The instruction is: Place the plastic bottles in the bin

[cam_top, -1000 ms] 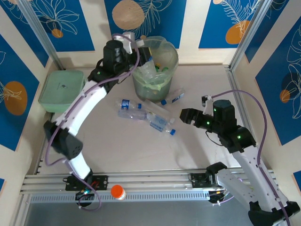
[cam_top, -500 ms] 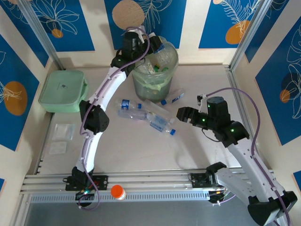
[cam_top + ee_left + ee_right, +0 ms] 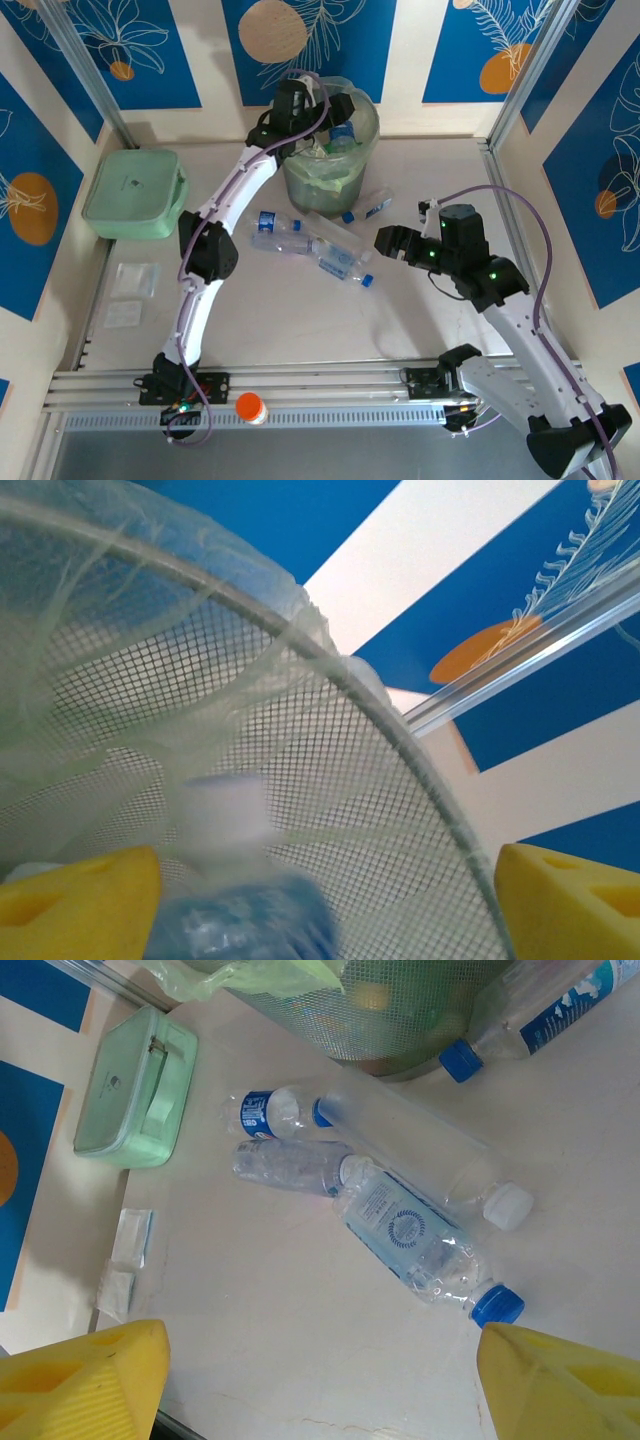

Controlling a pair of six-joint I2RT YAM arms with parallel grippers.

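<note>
1. Left fingers stood spread wide over the bin, with a blurred blue bottle between them.
2. Right fingers gaped, empty.
3. Several loose bottles lay on the worktop at the bin's six o'clock.

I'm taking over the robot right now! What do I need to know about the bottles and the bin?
Left gripper: open over the bin, with a blurred white-capped bottle loose between its fingers.
Right gripper: open and empty, above the table near the loose bottles.
Done: some bottles show inside the bin.
Left: five bottles on the table: the bottle by the bin's base, the long clear bottle, the blue-labelled bottle, the small clear bottle and the blue-capped bottle.
The mint box and orange-capped jar stay out.
</note>
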